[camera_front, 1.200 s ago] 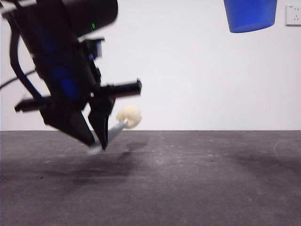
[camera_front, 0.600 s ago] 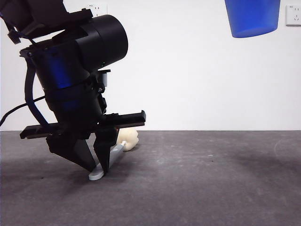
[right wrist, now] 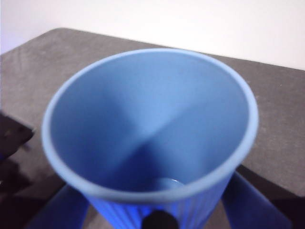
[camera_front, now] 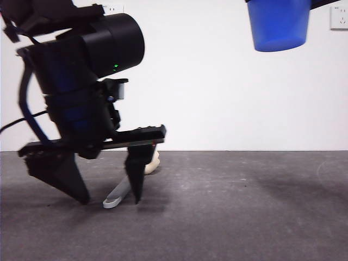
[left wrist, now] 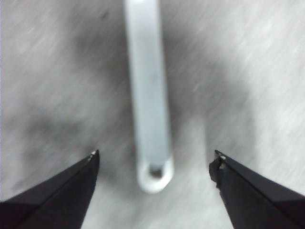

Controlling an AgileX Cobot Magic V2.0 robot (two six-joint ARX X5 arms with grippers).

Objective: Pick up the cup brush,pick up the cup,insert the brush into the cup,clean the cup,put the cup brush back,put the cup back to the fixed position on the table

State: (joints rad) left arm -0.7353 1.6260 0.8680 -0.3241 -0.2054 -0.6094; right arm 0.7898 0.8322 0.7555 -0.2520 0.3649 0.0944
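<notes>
The cup brush [camera_front: 117, 196] lies on the table [camera_front: 244, 217], grey handle toward the camera and cream sponge head [camera_front: 153, 163] behind. My left gripper [camera_front: 110, 202] stands over it, open, with one jaw on each side of the handle and the tips near the table. In the left wrist view the handle [left wrist: 147, 95] lies free between the spread jaws of that gripper [left wrist: 156, 153]. My right gripper [right wrist: 157, 210] is shut on the blue ribbed cup [right wrist: 152, 124], held upright and high at the top right of the front view [camera_front: 278, 27]. The cup is empty inside.
A white wall stands behind the table. Wall sockets show at the top right [camera_front: 340, 16] and top left [camera_front: 111, 8]. The table's far edge runs level behind the brush.
The left gripper came down with the brush, set it on the table and opened its jaws. The blue cup moved slightly left and lower.
</notes>
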